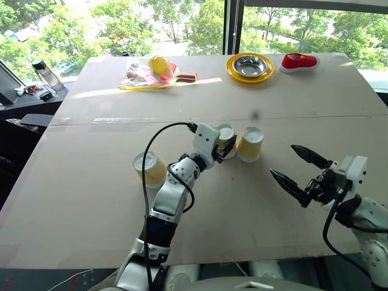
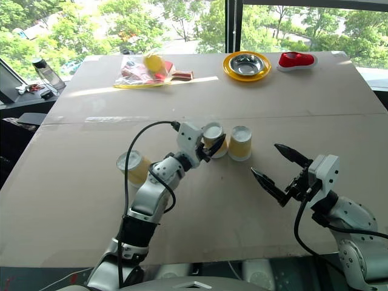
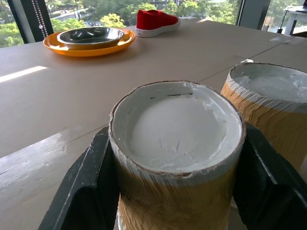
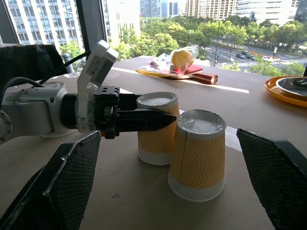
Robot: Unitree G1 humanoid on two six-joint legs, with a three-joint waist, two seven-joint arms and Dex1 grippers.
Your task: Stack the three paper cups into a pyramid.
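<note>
Now the left gripper [image 1: 225,148] clasps a cup [image 4: 157,127] standing upside down just beside the right cup [image 4: 197,154], its rim touching the table [image 1: 303,97]. Seat it snug before letting go. Third cup [image 1: 150,168] waits left of them; right gripper [image 1: 301,170] hangs open.

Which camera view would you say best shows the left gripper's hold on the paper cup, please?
The right wrist view: the left gripper is seen side-on, its fingers around the upside-down cup. The left wrist view shows both fingers beside it; the eye views show it small.
</note>
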